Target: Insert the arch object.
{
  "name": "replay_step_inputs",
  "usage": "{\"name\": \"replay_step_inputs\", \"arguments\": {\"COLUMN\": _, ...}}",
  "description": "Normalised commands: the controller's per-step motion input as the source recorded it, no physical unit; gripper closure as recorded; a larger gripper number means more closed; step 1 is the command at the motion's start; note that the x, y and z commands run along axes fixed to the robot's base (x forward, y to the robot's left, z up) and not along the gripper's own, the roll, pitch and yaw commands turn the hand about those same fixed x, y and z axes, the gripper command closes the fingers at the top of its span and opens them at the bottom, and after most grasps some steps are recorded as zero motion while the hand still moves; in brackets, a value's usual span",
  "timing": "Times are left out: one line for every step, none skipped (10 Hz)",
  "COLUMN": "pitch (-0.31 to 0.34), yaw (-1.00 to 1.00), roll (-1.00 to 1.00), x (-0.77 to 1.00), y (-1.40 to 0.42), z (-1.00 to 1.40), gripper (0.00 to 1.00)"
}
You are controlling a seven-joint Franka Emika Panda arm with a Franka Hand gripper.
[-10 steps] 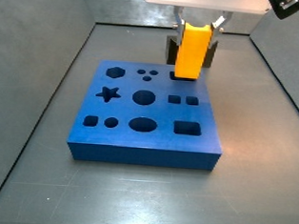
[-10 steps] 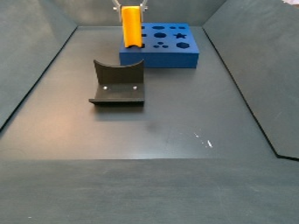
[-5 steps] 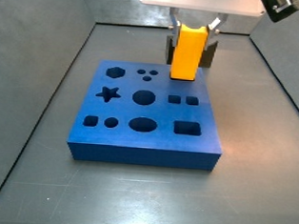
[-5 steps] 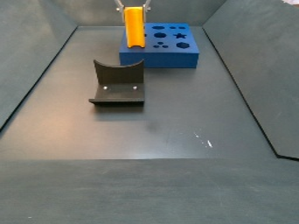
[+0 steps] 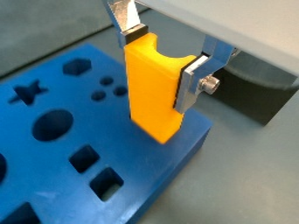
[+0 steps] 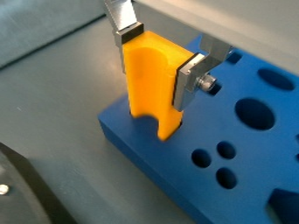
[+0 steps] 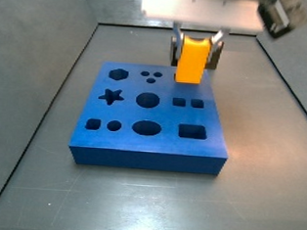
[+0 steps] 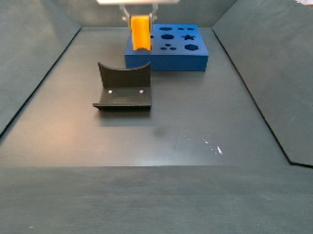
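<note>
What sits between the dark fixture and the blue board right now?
Only bare floor between the fixture and the blue board; the gripper holds the arch object above.

My work surface is a dark grey floor (image 8: 184,174) with low walls on its sides. Two things rest directly on it. The blue holed board (image 7: 148,136) lies flat near the far edge (its top carries star, round and square cut-outs). The fixture (image 8: 123,90), a dark L-shaped bracket on a base plate, stands just beside the board, towards the middle of the floor. My gripper (image 7: 196,36) hangs above the board's near left corner, clear of the floor.
</note>
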Motion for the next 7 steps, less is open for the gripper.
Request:
{"name": "replay_step_inputs", "arguments": {"pitch": -0.011, "yaw": 0.0, "roll": -0.13, "x": 0.0, "y": 0.06, "z": -0.63, "gripper": 1.0}}
{"name": "replay_step_inputs", "arguments": {"pitch": -0.05, "yaw": 0.0, "roll": -0.1, "x": -0.13, "y": 0.07, "z": -0.63, "gripper": 1.0}}
{"name": "replay_step_inputs", "arguments": {"pitch": -0.076, "yaw": 0.06, "roll": -0.07, "x": -0.21, "y": 0.03, "z": -0.54, "gripper": 1.0}}
{"name": "replay_step_inputs", "arguments": {"pitch": -0.091, "yaw": 0.25, "roll": -0.04, "x": -0.21, "y": 0.0, "z": -0.5, "gripper": 1.0}}
{"name": "replay_step_inputs", "arguments": {"pitch": -0.08, "yaw": 0.15, "roll": -0.08, "x": -0.14, "y": 0.0, "z": -0.25, "gripper": 1.0}}
{"name": "replay_step_inputs", "arguments": {"pitch": -0.12, "yaw": 0.0, "roll": 0.0, "x": -0.12, "y": 0.0, "z": 0.0, "gripper": 1.0}}
{"name": "replay_step_inputs", "arguments": {"pitch": 0.0, "yaw": 0.0, "roll": 0.0, "x": 0.0, "y": 0.0, "z": 0.0, "gripper": 1.0}}
